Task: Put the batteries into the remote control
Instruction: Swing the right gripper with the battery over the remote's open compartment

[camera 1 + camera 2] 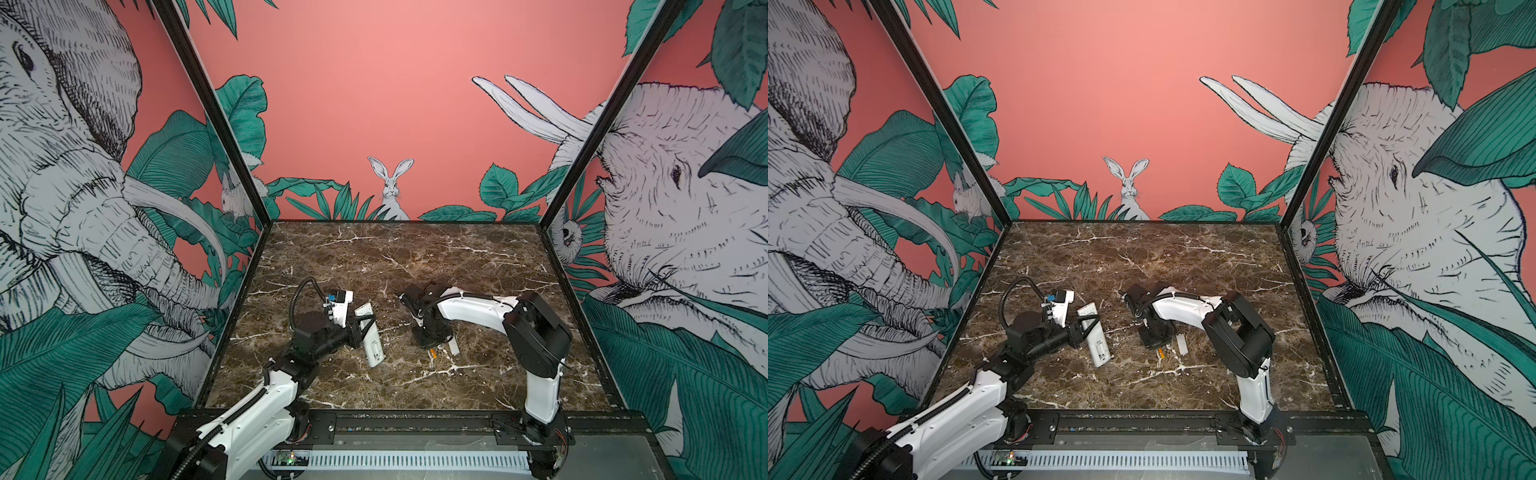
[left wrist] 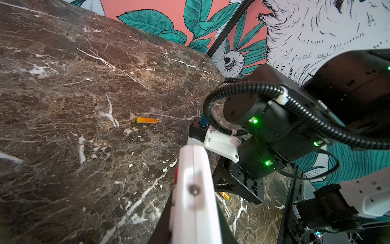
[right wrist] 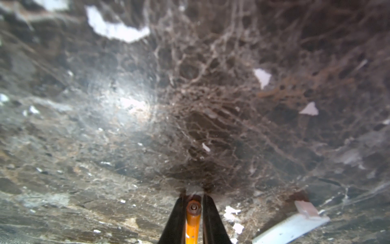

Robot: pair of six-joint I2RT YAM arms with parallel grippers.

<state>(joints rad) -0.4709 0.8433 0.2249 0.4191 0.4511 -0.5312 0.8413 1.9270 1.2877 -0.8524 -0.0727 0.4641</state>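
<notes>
The left pincer (image 1: 366,325) is pressed onto the remote control (image 1: 371,338) near its upper end. It holds the remote tilted off the marble worktop (image 1: 415,257), back side up. The open battery bay (image 1: 376,348) sits toward the remote's lower end.

To the right of the remote, well apart from it, the right pincer (image 3: 193,198) is down at the worktop. Its two black fingers are nearly together on either side of one orange battery (image 3: 192,221). They look to be pinching its sides, with the metal end poking out between the tips. A flat white piece (image 3: 291,226), probably the bay's cover, lies just beyond that pincer on the side away from the remote. The second battery (image 2: 147,120) lies loose on the worktop, also off to the remote's right and farther back.

The step in hand looks like picking up the first battery, and nothing sits in the bay yet as far as I can see. Next the battery has to be lifted clear and carried across to the remote. There it must be lined up lengthwise with the bay and pressed in against the spring, right end first. The left pincer needs to keep the remote steady, since a slim round cell could roll or twist in a narrow grip.
</notes>
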